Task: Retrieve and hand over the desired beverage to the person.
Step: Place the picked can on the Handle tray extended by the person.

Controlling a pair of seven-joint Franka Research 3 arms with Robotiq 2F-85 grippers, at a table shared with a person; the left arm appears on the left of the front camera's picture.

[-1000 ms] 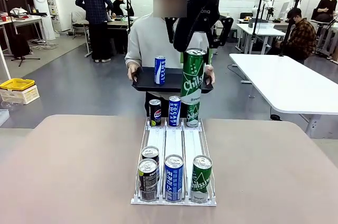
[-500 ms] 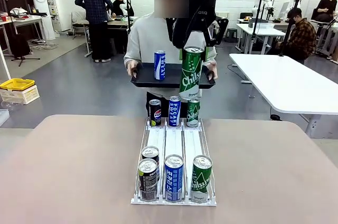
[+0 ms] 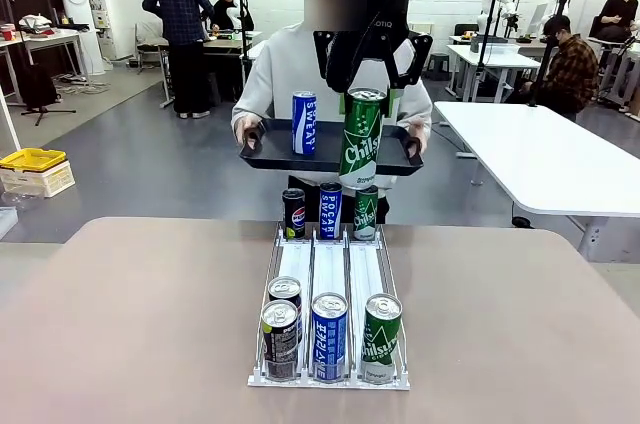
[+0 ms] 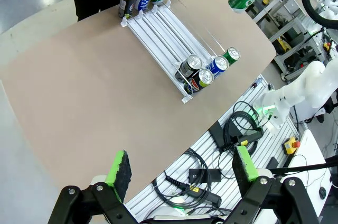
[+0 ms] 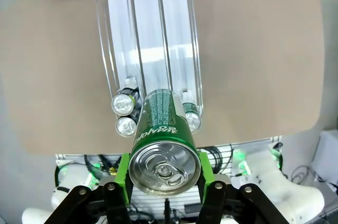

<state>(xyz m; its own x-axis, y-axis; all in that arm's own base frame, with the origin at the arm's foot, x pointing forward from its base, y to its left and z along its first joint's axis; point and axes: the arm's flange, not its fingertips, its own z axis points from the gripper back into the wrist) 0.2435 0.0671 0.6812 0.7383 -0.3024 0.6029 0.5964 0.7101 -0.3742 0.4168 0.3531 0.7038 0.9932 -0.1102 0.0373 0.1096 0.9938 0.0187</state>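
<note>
One green Chilsung can (image 3: 361, 138) — clenched in right end effector (image 3: 371, 94) | left end effector (image 4: 182, 170) — released

Green Chilsung can (image 3: 361, 137) upright before the grey-topped person (image 3: 290, 69).

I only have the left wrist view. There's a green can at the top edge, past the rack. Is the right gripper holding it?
Observer: Yes, the right gripper is shut on the green can, gripping it near the top.
Operator: Where is it relative to the tray?
Observer: From the front it overlaps the black tray that the person holds out in both hands; I cannot tell whether they touch.
Operator: Anything on the tray?
Observer: One blue can, standing upright.
</note>
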